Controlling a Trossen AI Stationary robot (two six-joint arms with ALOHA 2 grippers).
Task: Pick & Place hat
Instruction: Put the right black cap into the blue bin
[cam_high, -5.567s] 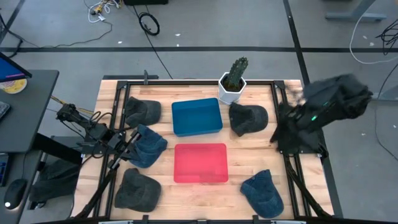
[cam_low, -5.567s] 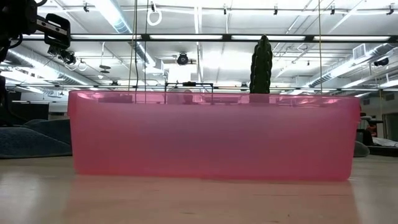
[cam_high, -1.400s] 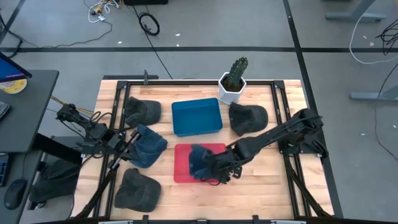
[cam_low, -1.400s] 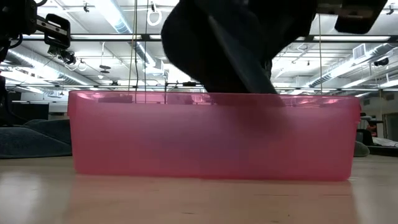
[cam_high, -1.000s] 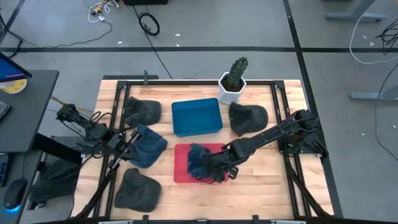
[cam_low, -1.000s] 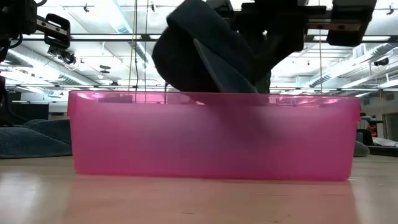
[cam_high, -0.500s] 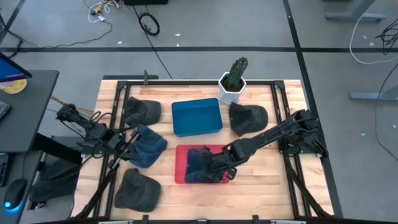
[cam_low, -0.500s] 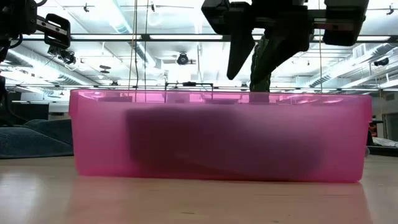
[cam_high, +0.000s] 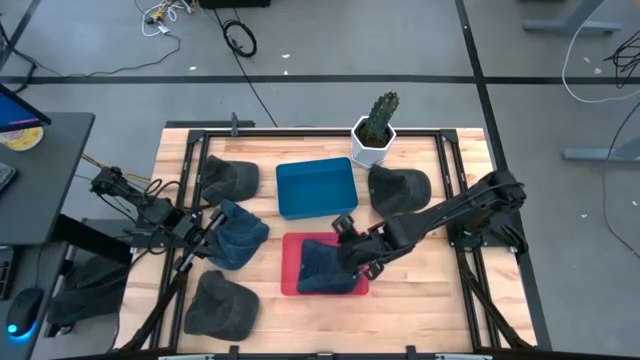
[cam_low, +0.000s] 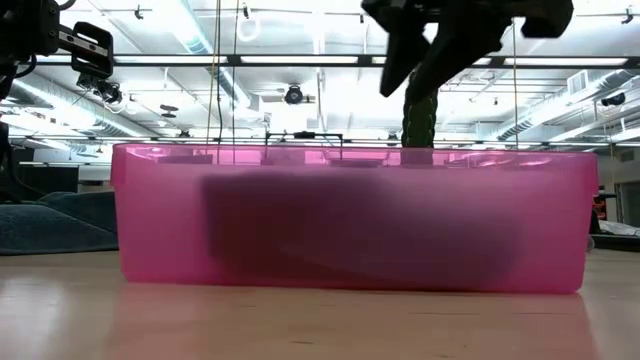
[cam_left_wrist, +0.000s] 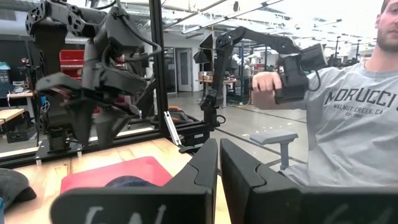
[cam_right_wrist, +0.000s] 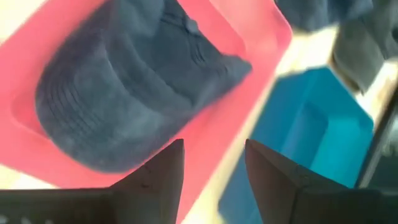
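The blue denim hat (cam_high: 320, 268) lies inside the red bin (cam_high: 295, 245), near its right half; through the bin's wall (cam_low: 150, 220) it shows as a dark mass (cam_low: 360, 235). My right gripper (cam_high: 350, 235) hangs open above the bin's far right part, clear of the hat (cam_right_wrist: 130, 87), as the right wrist view (cam_right_wrist: 211, 155) and the low view (cam_low: 440, 50) show. My left gripper (cam_left_wrist: 217, 162) is shut and waits at the table's left side (cam_high: 205, 225), beside another blue hat (cam_high: 238, 235).
A blue bin (cam_high: 316, 187) stands behind the red one. Grey hats lie at far left (cam_high: 230, 178), near left (cam_high: 220, 303) and far right (cam_high: 400, 190). A cactus in a white pot (cam_high: 375, 130) stands at the far edge. A person (cam_left_wrist: 348, 118) sits beyond the table.
My right gripper lowered the blue hat into the red bin, opened and let go. The hat dropped from above the rim to lie on the bin's floor. The gripper then rose a little, staying above the bin.
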